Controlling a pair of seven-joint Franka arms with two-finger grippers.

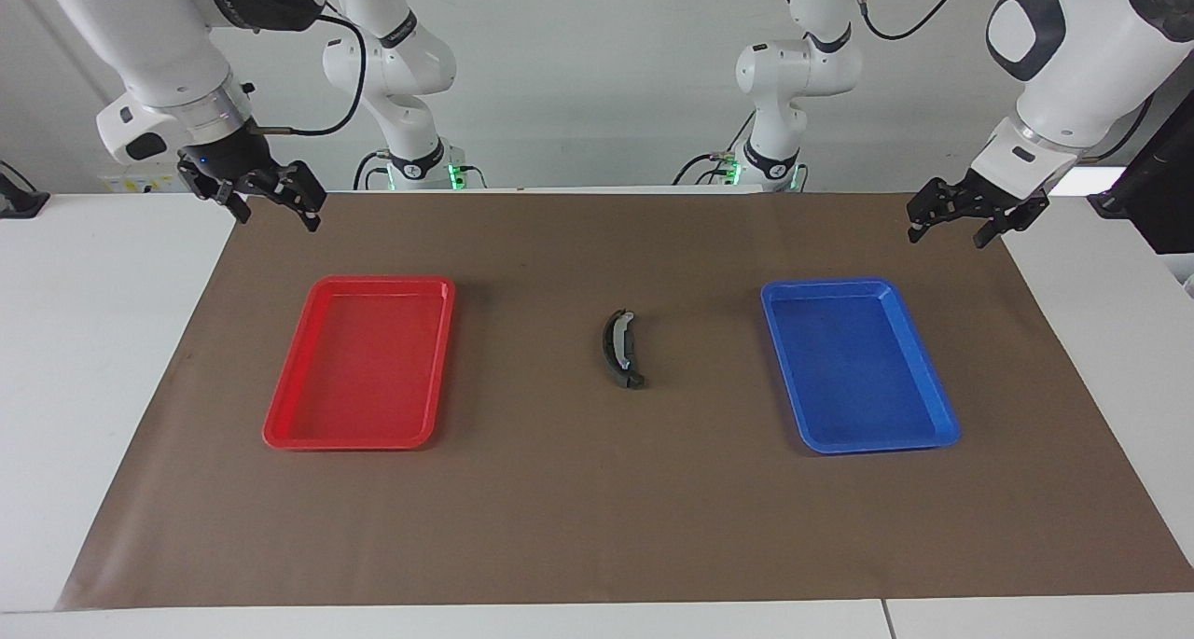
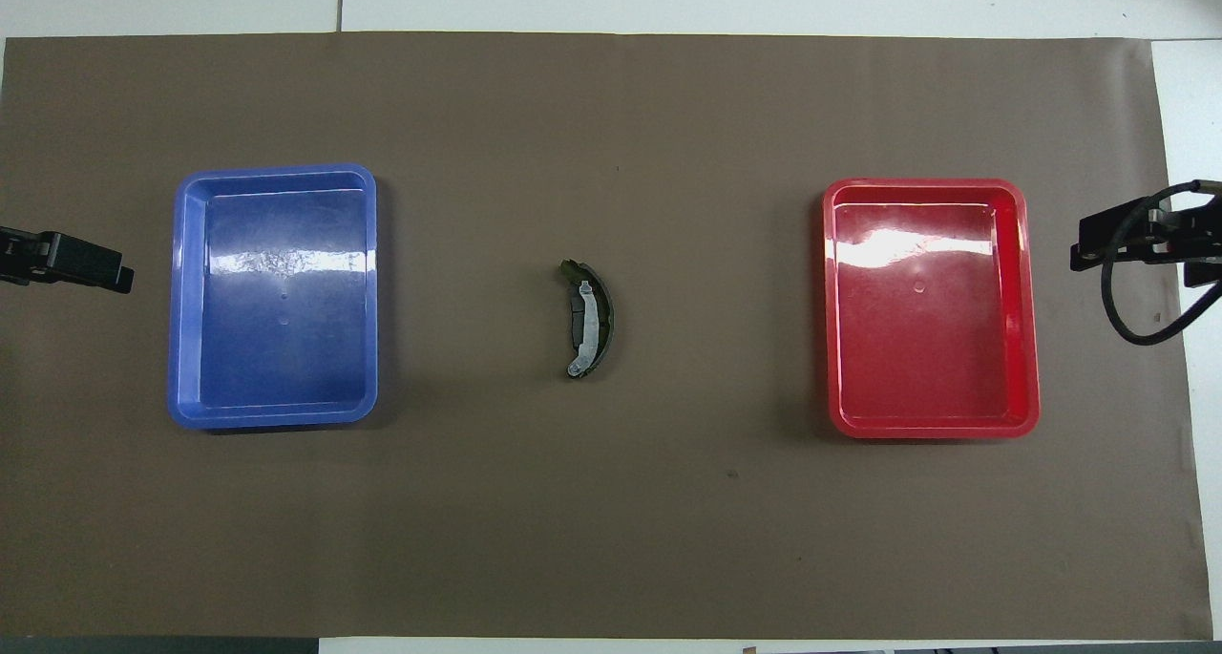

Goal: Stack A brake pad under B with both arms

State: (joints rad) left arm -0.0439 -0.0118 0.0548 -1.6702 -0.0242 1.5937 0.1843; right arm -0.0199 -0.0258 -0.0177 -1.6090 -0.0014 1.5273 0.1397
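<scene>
The long crescent piece B lies in the middle of the brown mat, between the two trays. It also shows in the overhead view, with its pale grey rib up. The short dark A brake pad lies under it, and only an edge shows beside the rib; in the facing view it peeks out at the end farther from the robots. My left gripper hangs open and empty in the air beside the blue tray, at the mat's edge. My right gripper hangs open and empty by the red tray.
A blue tray sits toward the left arm's end, with nothing in it. A red tray sits toward the right arm's end, with nothing in it. The brown mat covers most of the white table.
</scene>
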